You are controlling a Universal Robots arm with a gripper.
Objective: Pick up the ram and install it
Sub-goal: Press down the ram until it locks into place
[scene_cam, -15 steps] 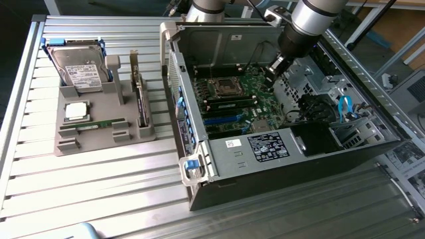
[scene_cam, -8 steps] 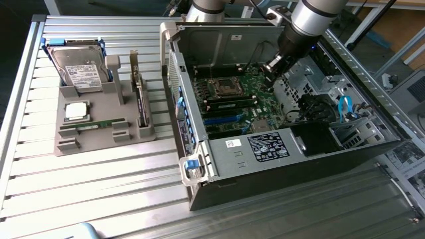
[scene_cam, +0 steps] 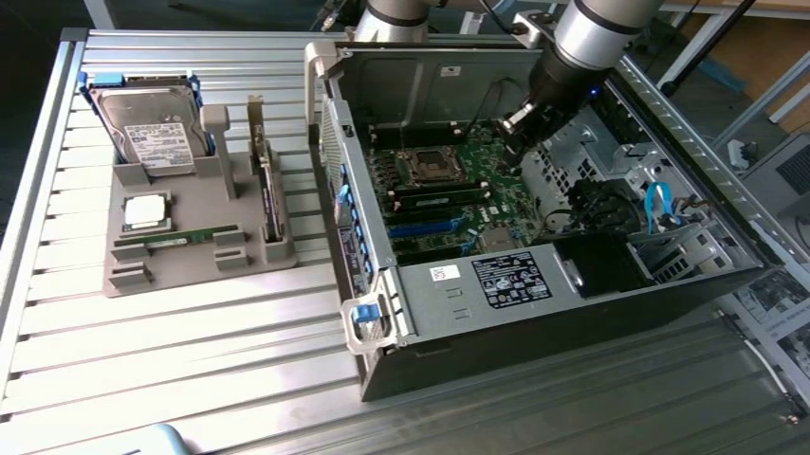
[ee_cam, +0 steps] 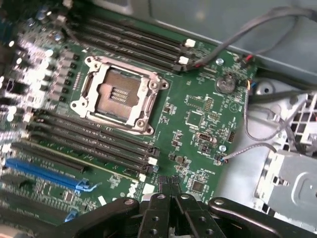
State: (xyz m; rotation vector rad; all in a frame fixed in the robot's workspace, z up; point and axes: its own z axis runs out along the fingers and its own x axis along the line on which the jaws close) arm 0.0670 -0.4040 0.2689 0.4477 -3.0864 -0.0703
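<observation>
Jaws pressed together, holding nothing, gripper (ee_cam: 171, 191) above the motherboard (ee_cam: 198, 114).

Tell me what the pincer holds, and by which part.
Nothing: the pincer is shut and empty above the motherboard. One ram stick lies in the holder.

The exterior view looks down from high and off to one side onto the slatted table (scene_cam: 190, 370), taking in the grey parts holder (scene_cam: 190, 237) at the exterior view's left and the open computer case (scene_cam: 532, 246) at its right, from a fair way off. The wrist view looks steeply down at the green motherboard (ee_cam: 198, 114) from close by, with the closed jaws at the frame's edge. Both views share the motherboard (scene_cam: 469, 190) and its empty processor socket (ee_cam: 119, 94).
</observation>
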